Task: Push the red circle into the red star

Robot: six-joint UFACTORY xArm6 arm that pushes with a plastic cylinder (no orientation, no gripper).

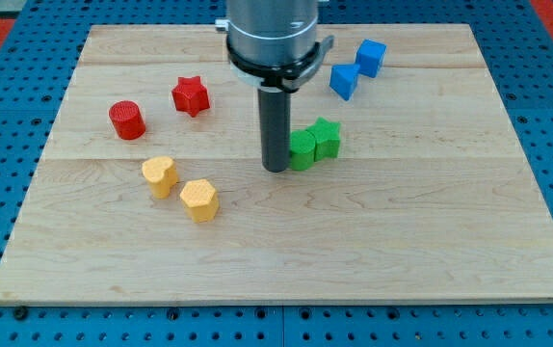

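The red circle (126, 120) is a short red cylinder at the board's left. The red star (190, 95) lies a little to its upper right, with a small gap between them. My tip (276, 168) is near the board's middle, well to the right of both red blocks. It stands right beside the left edge of a green block (302, 149); I cannot tell whether it touches it.
A second green block (326, 138) sits against the first. Two yellow blocks (160, 175) (199, 200) lie at the lower left. Two blue blocks (344, 80) (371, 57) sit at the upper right. The wooden board (431, 241) rests on a blue pegboard.
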